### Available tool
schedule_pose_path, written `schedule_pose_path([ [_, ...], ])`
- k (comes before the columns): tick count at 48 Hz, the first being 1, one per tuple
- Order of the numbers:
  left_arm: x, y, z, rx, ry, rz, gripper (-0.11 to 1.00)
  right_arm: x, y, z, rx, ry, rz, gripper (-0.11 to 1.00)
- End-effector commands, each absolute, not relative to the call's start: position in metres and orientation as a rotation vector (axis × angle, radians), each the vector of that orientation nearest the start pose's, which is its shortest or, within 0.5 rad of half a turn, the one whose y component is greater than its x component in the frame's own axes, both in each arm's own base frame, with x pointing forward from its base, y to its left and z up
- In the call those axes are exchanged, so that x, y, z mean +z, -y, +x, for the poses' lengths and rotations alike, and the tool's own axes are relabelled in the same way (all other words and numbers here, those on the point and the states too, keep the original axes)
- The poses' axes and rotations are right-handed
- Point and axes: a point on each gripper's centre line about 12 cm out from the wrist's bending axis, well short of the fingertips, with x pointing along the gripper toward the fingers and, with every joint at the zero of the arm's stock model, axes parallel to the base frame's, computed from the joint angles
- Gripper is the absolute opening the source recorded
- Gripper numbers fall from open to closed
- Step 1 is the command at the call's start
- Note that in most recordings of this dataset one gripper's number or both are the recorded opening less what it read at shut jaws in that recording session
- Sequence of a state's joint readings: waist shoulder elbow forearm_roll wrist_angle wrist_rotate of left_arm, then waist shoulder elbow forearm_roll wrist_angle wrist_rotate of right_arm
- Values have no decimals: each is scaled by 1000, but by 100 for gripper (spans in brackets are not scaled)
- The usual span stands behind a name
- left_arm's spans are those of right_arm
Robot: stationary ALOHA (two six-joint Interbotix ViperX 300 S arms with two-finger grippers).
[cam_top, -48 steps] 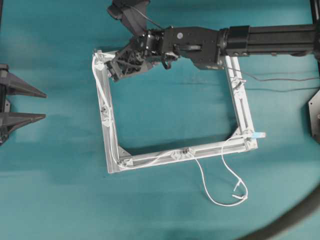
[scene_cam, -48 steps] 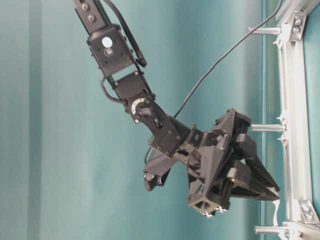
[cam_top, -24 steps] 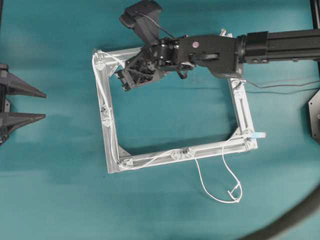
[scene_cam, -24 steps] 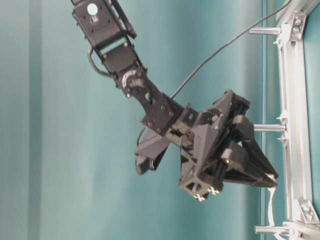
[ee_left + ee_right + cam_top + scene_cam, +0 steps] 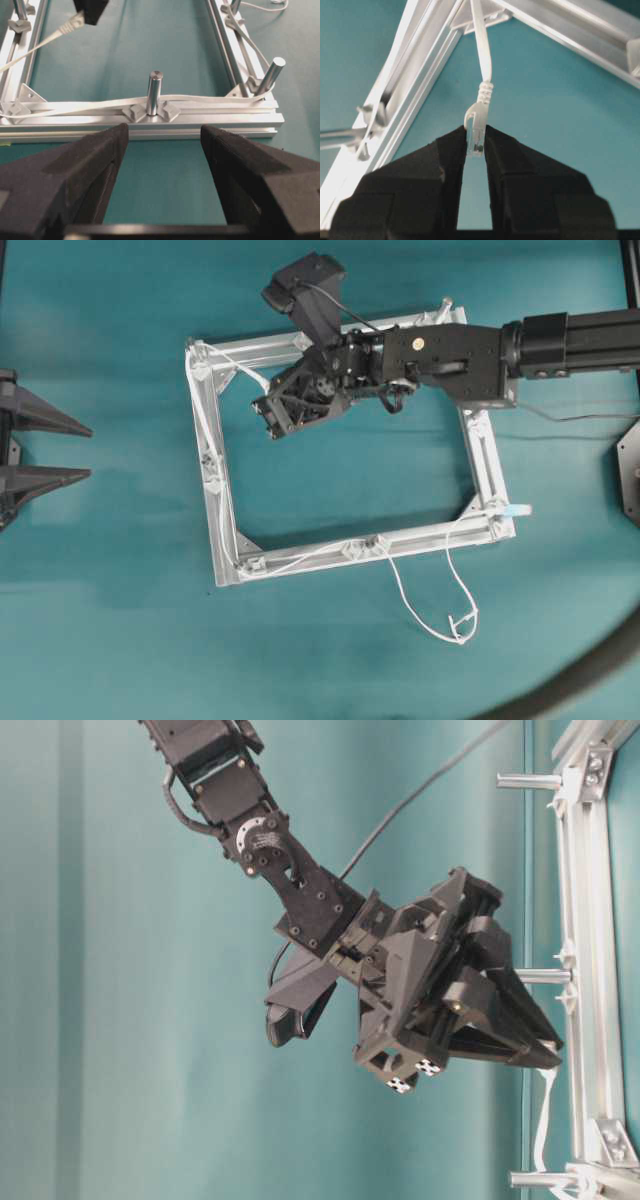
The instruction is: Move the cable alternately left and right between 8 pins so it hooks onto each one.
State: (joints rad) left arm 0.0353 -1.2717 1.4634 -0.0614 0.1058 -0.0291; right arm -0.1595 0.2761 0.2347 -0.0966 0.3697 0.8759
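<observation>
On the far left the left hand sits at the edge of the teal worktop, its two fingers spread wide apart with nothing between them. It faces the one square silver frame, well apart from it.

There is a single white cable. It runs along the frame's left rail, round the lower left corner and along the bottom rail, then trails off onto the worktop in a loose loop that comes back up to the frame's lower right corner. From the upper left corner another stretch rises slanting across to the right hand, which hangs over the inside of the frame near its top rail. That hand is clamped on the cable's clear plug, jaws close together around it.

I can count five pins for certain from above: one at the upper left corner, two on the left rail, two on the bottom rail. The others are too small or hidden by the right arm.

A thick dark hose curves across the lower right corner. The cloth is plain teal throughout.
</observation>
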Motion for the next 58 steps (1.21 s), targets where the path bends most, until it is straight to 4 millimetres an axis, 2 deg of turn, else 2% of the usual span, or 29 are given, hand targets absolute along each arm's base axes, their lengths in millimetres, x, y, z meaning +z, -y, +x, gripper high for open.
schedule_pose_path([
  [1,189,-4,139,44,-276,-97,72,187,76,471,-484,-704,781,14],
  [16,198,-4,131,40,-227,-95,72,188,73,474,-465,-688,769,14],
  [36,198,-4,131,38,-230,-96,72,191,66,477,-434,-669,755,14],
  [44,198,-4,131,38,-230,-96,72,184,65,474,-436,-682,754,14],
  [58,198,-4,131,40,-230,-97,72,184,65,482,-387,-590,750,14],
])
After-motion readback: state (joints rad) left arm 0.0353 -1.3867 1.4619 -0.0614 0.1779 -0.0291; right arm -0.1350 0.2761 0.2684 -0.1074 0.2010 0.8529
